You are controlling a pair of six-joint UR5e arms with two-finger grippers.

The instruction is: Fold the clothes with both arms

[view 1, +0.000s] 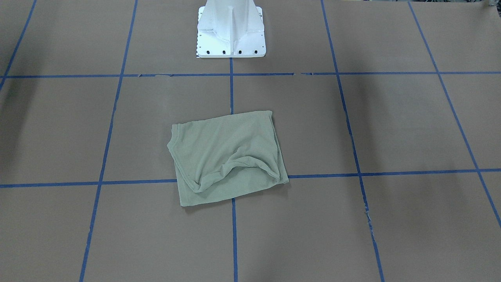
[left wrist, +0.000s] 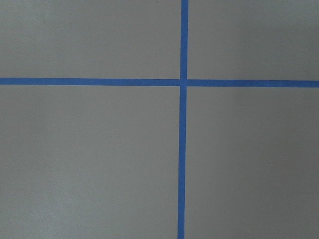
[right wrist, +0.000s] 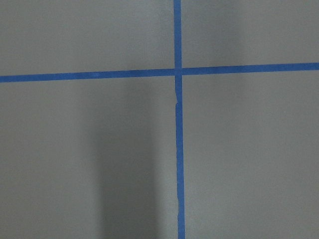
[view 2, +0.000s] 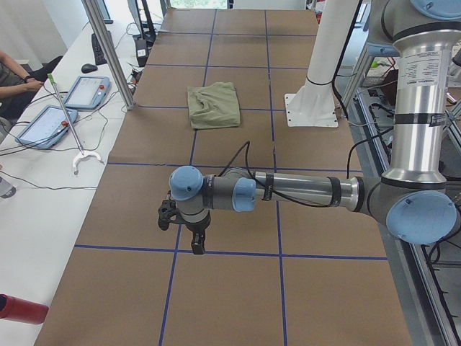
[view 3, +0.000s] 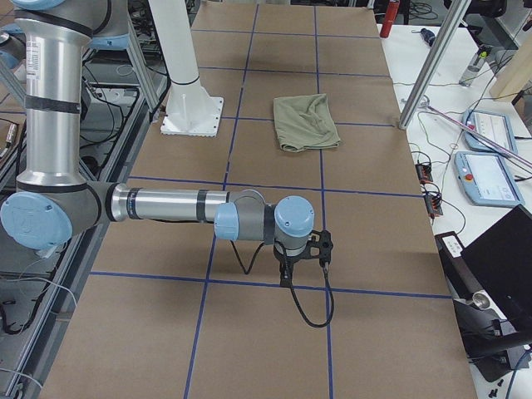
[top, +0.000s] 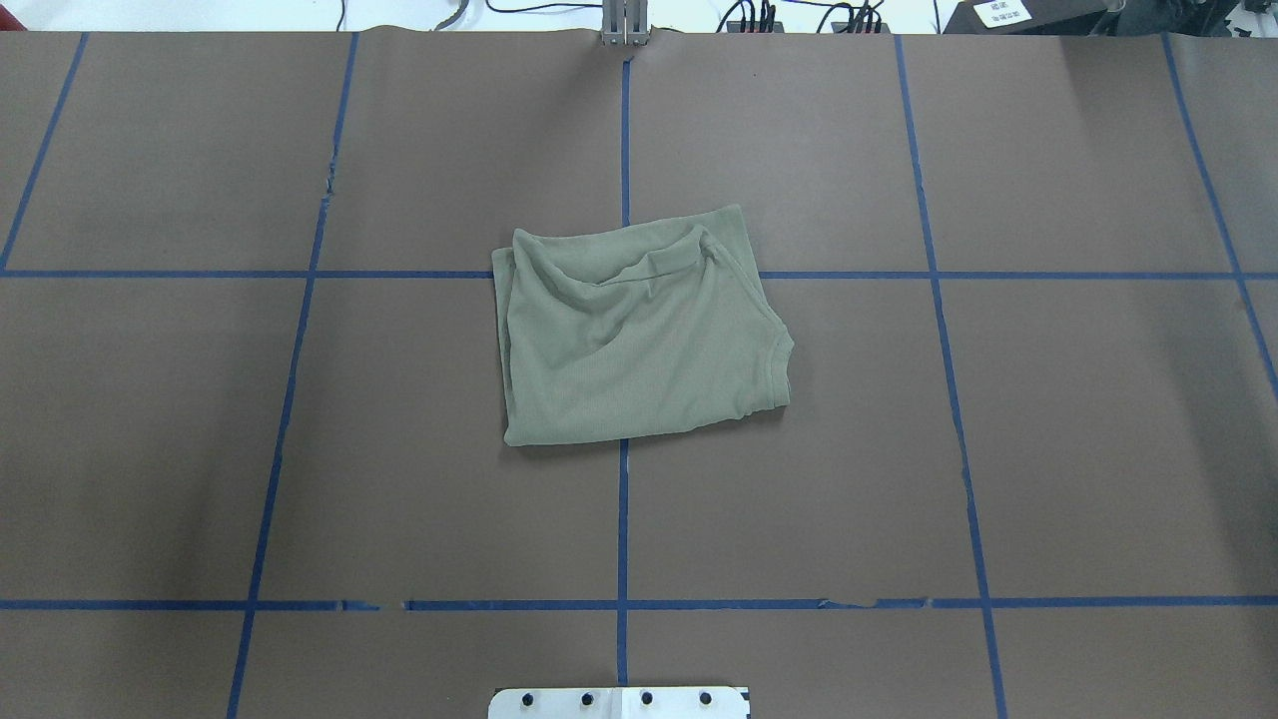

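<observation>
"Could you read any writing from your end?"

"Hardly. The left arm [view 2: 302, 191] carried a white sticker [view 2: 421, 66] on its upright tube, but the print was too small for me. Beyond the table's far right corner a white label [top: 1002, 12] sat on a dark box, and I couldn't read that either."

"And the shirt?"

"The sage-green knit shirt [top: 639, 335] lay folded into a rough rectangle at the middle of the brown table [top: 1098, 449]. It lay across the centre blue tape line [top: 622, 519], ahead of the white pedestal [top: 619, 704]. Its far edge was rumpled into a soft roll, and a ribbed, stitched band curved along its right edge."

"Claws?"

"The left gripper [view 2: 196, 244] hung low over a tape crossing, well off to the shirt's left. I saw it only from the side, so I couldn't tell whether it was released or clenched. The same went for the right gripper [view 3: 284, 274], well off on the other side."
</observation>
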